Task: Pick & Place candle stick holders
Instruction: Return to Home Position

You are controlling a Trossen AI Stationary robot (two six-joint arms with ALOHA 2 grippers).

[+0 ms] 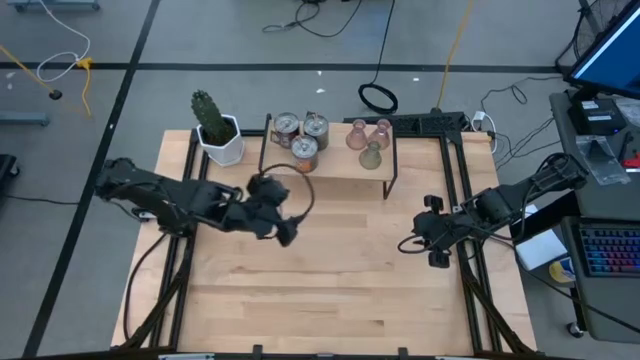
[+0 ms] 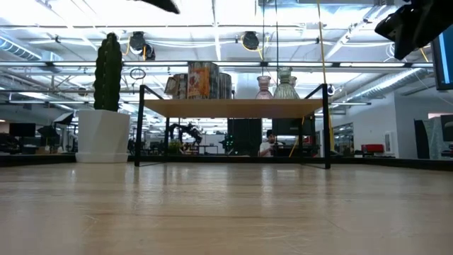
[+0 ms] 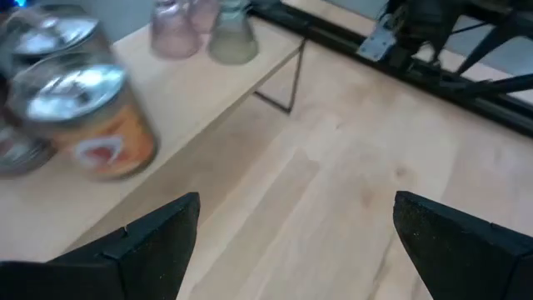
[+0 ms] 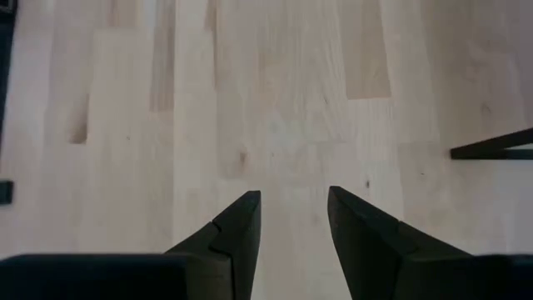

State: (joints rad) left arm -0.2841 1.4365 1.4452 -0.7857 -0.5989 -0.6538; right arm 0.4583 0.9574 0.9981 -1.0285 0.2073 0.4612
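Three cans with shiny silver tops and printed sides (image 3: 92,117) stand on the left part of a low wooden shelf (image 1: 335,165). On the shelf's right part stand two pinkish glass holders (image 3: 175,33) and an olive-green one (image 3: 231,37). My left gripper (image 1: 285,233) hangs open above the table, just in front of the shelf's left end, with nothing between its fingers (image 3: 296,208). My right gripper (image 1: 407,245) hovers open over bare wood (image 4: 294,196) near the table's right side.
A white pot with a green cactus (image 1: 218,135) stands at the far left, beside the shelf. The shelf's thin black legs (image 2: 327,127) rest on the table. Black frame rails (image 1: 470,270) run along the left and right edges. Bare wood lies in front of the shelf.
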